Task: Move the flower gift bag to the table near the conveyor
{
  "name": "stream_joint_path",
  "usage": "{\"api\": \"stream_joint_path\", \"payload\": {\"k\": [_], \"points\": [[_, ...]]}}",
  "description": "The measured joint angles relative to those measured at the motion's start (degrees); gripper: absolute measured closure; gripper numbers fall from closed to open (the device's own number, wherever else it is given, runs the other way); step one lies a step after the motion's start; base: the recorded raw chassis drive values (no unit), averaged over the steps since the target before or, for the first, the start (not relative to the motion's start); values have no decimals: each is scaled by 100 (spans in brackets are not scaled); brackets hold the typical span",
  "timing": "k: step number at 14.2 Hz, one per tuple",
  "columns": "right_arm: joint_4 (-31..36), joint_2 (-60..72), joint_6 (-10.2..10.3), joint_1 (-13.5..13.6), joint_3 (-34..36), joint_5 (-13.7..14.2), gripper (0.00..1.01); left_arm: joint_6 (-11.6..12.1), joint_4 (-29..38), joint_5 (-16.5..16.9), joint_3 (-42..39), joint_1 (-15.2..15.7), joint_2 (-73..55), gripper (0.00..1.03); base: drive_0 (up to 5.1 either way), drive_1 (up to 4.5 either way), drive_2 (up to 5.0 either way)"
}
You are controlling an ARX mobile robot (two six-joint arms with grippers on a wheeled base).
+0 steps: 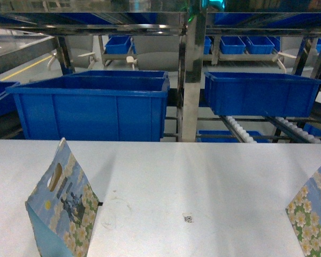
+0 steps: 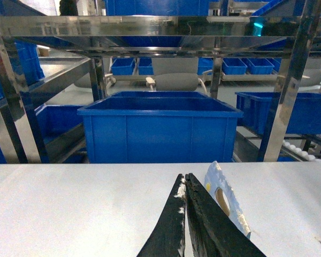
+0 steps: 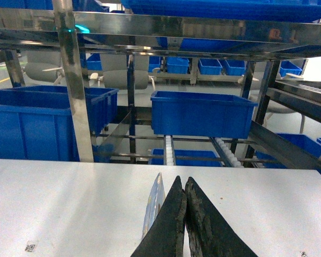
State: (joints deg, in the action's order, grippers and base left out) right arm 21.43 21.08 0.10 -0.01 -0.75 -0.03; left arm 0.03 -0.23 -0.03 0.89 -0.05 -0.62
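Viewing head: two flower gift bags upright on table (image 1: 166, 182), one left (image 1: 63, 206), one at right edge (image 1: 313, 214); conveyor (image 1: 241, 130) behind. Left wrist: my left gripper (image 2: 185, 184) pressed closed, empty, bag just right. Right wrist: my right gripper (image 3: 184, 186) closed, empty, bag just left.

Open tabletop between two standing bags, racking across the back

The table (image 1: 166, 187) lies bare through its middle, giving a wide lane between the left gift bag (image 1: 64, 211) and the right gift bag (image 1: 313, 214), which stand upright at the near corners. Past the far edge, big blue bins (image 1: 93, 110) and the steel-framed conveyor (image 1: 241, 130) with its upright post (image 1: 191, 80) block the way forward.
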Motion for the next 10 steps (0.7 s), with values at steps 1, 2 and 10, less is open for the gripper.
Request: {"api": "stream_joint_path", "payload": {"k": [1,2,10], "points": [[-188,-153,0,0,0,2,99,0,0,0,0,0,0,101,0,0,0],[-356,-321,0,0,0,2,99,0,0,0,0,0,0,101,0,0,0],[-2146,-2083,-7,0,-4,2,99,0,-2,0,0,0,0,101,0,0,0]]}}
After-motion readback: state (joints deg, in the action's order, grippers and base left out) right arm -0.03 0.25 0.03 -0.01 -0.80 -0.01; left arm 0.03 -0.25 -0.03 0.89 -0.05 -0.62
